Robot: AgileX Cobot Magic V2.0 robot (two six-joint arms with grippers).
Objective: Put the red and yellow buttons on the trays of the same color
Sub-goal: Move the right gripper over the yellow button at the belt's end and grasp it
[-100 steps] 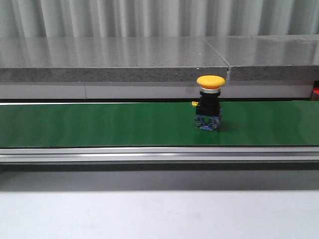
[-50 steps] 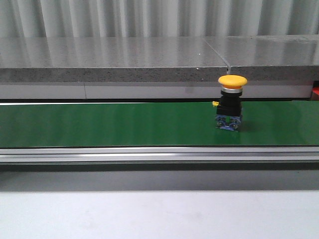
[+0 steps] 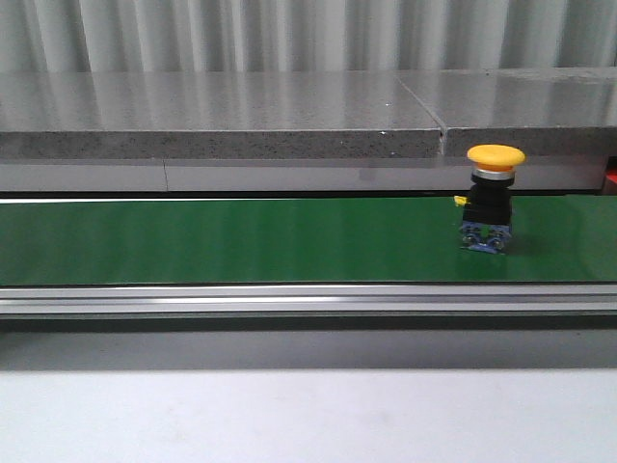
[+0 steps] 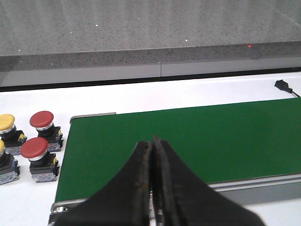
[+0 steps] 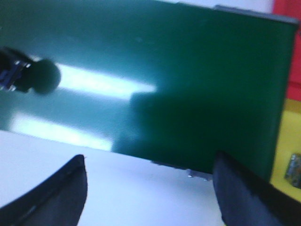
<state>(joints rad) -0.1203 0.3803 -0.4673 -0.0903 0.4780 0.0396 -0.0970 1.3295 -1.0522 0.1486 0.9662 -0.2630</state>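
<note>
The right gripper (image 5: 150, 188) hung open over the near edge of the green belt (image 3: 241, 241), holding nothing. The left gripper (image 4: 151, 188) was shut and empty above the belt's other end, with spare red and yellow buttons (image 4: 40, 136) at middle left of its view. A yellow button (image 3: 490, 198) stood upright on the belt, right of centre in the front view. The step appeared to be waiting to pick; next, the right gripper would need to close around it.

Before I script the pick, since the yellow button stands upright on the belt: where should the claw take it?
Grip the black body of the yellow button, just under the wide cap, coming down from above with the right claw, which is open. The cap overhangs, so it would probably stop the button slipping out.
</note>
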